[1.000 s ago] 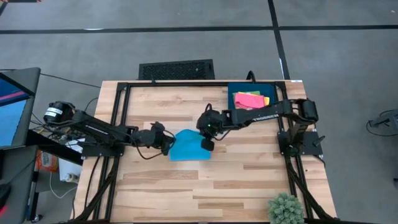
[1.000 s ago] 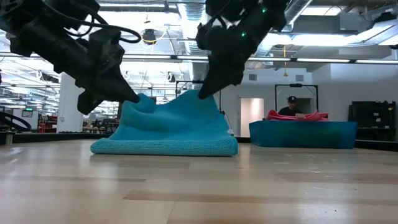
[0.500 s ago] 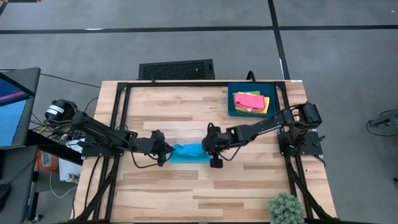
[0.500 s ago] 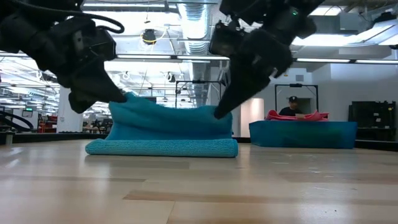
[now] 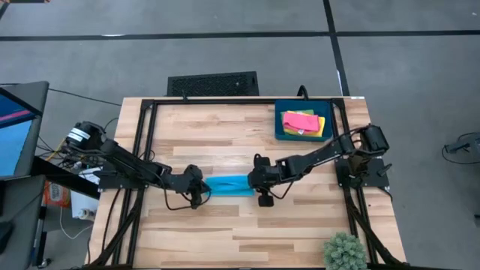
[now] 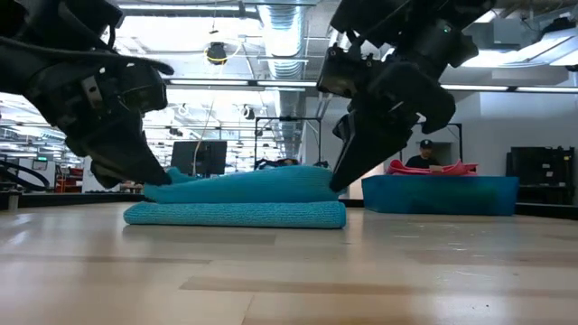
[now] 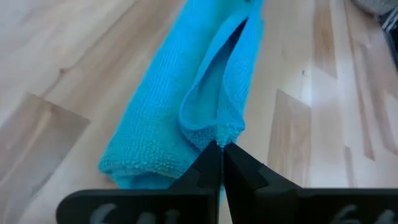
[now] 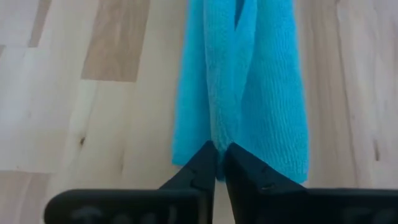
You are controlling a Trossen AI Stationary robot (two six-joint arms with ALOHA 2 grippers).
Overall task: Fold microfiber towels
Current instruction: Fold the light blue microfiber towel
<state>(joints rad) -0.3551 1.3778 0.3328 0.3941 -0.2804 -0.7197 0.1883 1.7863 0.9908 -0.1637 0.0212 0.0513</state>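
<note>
The left claw (image 7: 219,149) is closed, its two dark fingertips pinched on a corner of the bright blue towel's (image 5: 227,185) upper layer, low over the counter (image 5: 225,127). Seen from above, this left claw (image 5: 199,192) sits at one end of the towel, and the right claw (image 5: 257,184) sits at the opposite end, so the folded cloth lies stretched in a narrow band between the two. The right claw (image 8: 219,157) has its fingertips nearly together at the edge of the towel's (image 8: 249,81) top fold; a thin gap shows between the tips, and I cannot tell whether the cloth is gripped or only touched there. From counter height, the blue towel (image 6: 237,203) rests flat on the wood as a low stack, a thick folded bottom layer with a looser, slightly domed top layer over it, the left claw (image 6: 149,176) at one end of that top layer and the right claw (image 6: 341,183) at the other. Both arms reach in from the counter's opposite sides and slant down toward the cloth. Well away from the right claw, near the far corner of the counter on its own side, a dark blue tray (image 5: 282,129) holds a pink towel (image 5: 298,120) lying on a yellow towel (image 5: 321,122). Beyond the counter, in the room behind, a person (image 6: 424,153) sits at a distance. A small green plant (image 5: 344,251) stands at the near corner of the counter on the right arm's side.
</note>
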